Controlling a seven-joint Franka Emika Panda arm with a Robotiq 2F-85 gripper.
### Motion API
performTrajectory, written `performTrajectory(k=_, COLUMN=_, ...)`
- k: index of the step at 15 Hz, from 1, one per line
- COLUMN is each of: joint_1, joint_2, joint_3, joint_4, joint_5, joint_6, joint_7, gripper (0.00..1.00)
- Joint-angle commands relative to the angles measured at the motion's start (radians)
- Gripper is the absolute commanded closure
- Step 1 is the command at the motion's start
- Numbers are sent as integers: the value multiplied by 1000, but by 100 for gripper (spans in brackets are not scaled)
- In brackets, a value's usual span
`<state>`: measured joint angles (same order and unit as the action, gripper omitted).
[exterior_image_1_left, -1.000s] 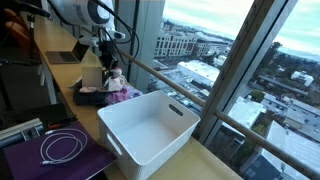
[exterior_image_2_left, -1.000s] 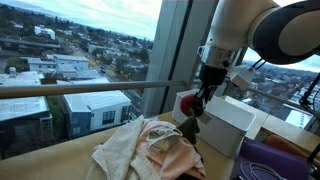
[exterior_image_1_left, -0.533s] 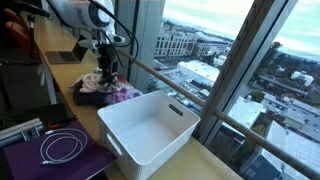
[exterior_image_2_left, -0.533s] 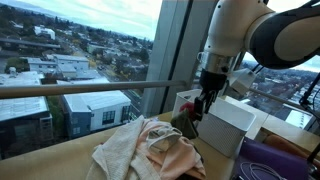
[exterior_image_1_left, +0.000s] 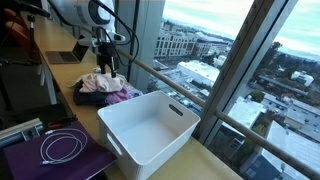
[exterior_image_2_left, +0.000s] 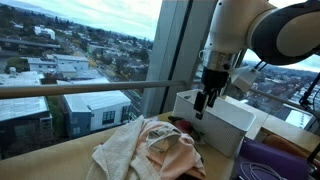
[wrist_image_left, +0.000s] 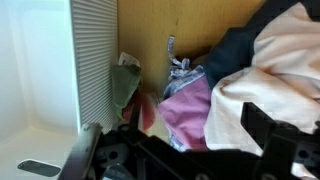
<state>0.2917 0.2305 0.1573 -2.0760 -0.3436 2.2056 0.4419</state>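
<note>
Gripper (exterior_image_1_left: 108, 64) hangs just above the pile of clothes (exterior_image_1_left: 104, 90), fingers pointing straight down. In the wrist view its two fingers (wrist_image_left: 86, 152) stand wide apart at the lower edge of the picture with nothing between them: fully spread, nothing held. Seen in an exterior view, the gripper (exterior_image_2_left: 205, 101) is clear of the fabric, not touching it. The pile lies on the wooden table (exterior_image_1_left: 88, 118), at about 10 o'clock from the white bin (exterior_image_1_left: 150, 125) and close against the bin's long wall. Wrist view, contents of the pile: pink cloth (wrist_image_left: 190, 108) at centre, directly under the gripper; cream cloth (wrist_image_left: 272, 82) at 3 o'clock of it; dark garment (wrist_image_left: 235, 48) at 1 o'clock; a green cloth (wrist_image_left: 125, 85) at 9 o'clock, pressed against the ribbed bin wall (wrist_image_left: 92, 60). At 8 o'clock from the bin, a coiled white cable (exterior_image_1_left: 62, 147) lies on a purple mat (exterior_image_1_left: 30, 160), well apart from the pile.
</note>
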Motion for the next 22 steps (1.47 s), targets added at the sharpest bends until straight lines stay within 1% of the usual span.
performTrajectory(k=1, joint_1=13, joint_2=-16, joint_3=5, joint_4=-5, joint_5=-6, joint_6=3, joint_7=4, gripper=0)
performTrajectory(k=5, joint_1=33, joint_2=23, joint_3=40, joint_4=30, joint_5=42, joint_6=50, joint_7=-13, gripper=0)
performTrajectory(k=8, joint_1=51, joint_2=66, joint_3=66, joint_4=57, joint_5=94, joint_6=110, joint_7=-43, gripper=0)
performTrajectory(k=11, joint_1=61, joint_2=156, joint_3=77, joint_4=95, joint_5=159, joint_6=188, joint_7=-86, gripper=0)
performTrajectory(k=15, joint_1=64, joint_2=312, joint_3=81, joint_4=167, joint_5=242, joint_6=274, joint_7=-169, gripper=0)
performTrajectory(k=19, joint_1=61, joint_2=463, joint_3=72, joint_4=254, joint_5=284, joint_6=308, joint_7=-242, gripper=0)
performTrajectory(k=21, joint_1=59, joint_2=490, joint_3=70, joint_4=272, joint_5=294, joint_6=298, joint_7=-261, gripper=26)
performTrajectory(k=22, joint_1=59, joint_2=492, joint_3=68, joint_4=272, joint_5=294, joint_6=291, joint_7=-265, gripper=34)
